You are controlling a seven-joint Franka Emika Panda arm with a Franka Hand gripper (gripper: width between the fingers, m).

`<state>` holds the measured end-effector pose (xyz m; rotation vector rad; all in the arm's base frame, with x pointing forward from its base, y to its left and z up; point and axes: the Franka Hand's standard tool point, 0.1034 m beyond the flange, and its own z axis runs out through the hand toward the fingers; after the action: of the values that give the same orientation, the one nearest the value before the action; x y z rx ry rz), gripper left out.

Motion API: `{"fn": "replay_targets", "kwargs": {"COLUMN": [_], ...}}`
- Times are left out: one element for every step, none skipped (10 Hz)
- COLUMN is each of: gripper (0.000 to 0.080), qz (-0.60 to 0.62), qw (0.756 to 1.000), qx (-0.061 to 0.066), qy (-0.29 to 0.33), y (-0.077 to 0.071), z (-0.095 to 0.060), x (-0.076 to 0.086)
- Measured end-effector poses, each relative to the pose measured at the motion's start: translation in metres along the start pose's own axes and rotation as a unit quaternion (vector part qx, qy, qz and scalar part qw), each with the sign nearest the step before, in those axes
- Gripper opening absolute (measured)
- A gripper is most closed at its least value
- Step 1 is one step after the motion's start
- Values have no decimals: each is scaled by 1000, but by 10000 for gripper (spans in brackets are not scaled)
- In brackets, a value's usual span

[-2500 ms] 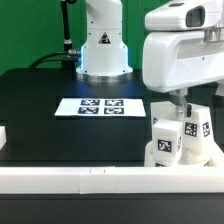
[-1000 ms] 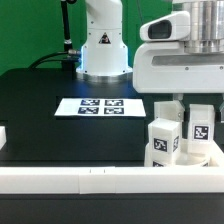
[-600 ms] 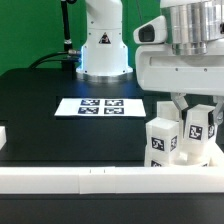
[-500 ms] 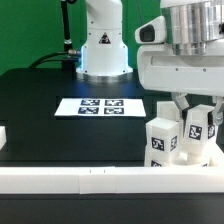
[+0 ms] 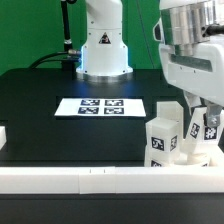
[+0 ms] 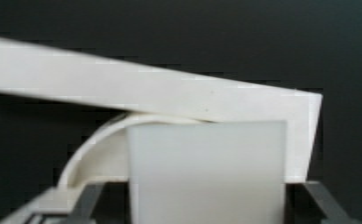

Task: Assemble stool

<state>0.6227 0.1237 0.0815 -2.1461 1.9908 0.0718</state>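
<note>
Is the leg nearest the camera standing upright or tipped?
Upright: in the exterior view the leg stands tall on the seat, its sides vertical and its tag facing forward.

Two of my stool's white block legs are at the exterior view's right, close behind the long rail. The nearer leg (image 5: 163, 138) shows a black-and-white square tag on its front face. The second leg (image 5: 208, 127) leans just beside it, further right, also tagged, partly hidden by my own arm. Below them the round seat (image 5: 195, 156) shows only as a curved white edge. From my wrist, a plain white leg (image 6: 210, 165) fills the lower middle of the view, seat rim (image 6: 93, 150) curving behind it.
</note>
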Motion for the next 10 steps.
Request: {"fn": "replay_targets", "kwargs": {"gripper": [340, 340, 340, 340, 340, 340, 552, 552, 629, 643], "qz": [88, 166, 246, 254, 274, 267, 265, 241, 182, 96], "qw": [996, 985, 967, 965, 959, 961, 962, 968, 982, 994], "qx": [19, 44, 68, 67, 67, 67, 67, 65, 48, 51], "qy": [-6, -15, -19, -19, -23, -22, -22, -22, -28, -30], "y": [-2, -4, -5, -5, -5, -5, -5, -5, -4, -9], "z": [1, 2, 2, 2, 2, 2, 2, 2, -4, -16], "x": [-2, -2, -5, -6, -5, -6, -6, -7, -11, -13]}}
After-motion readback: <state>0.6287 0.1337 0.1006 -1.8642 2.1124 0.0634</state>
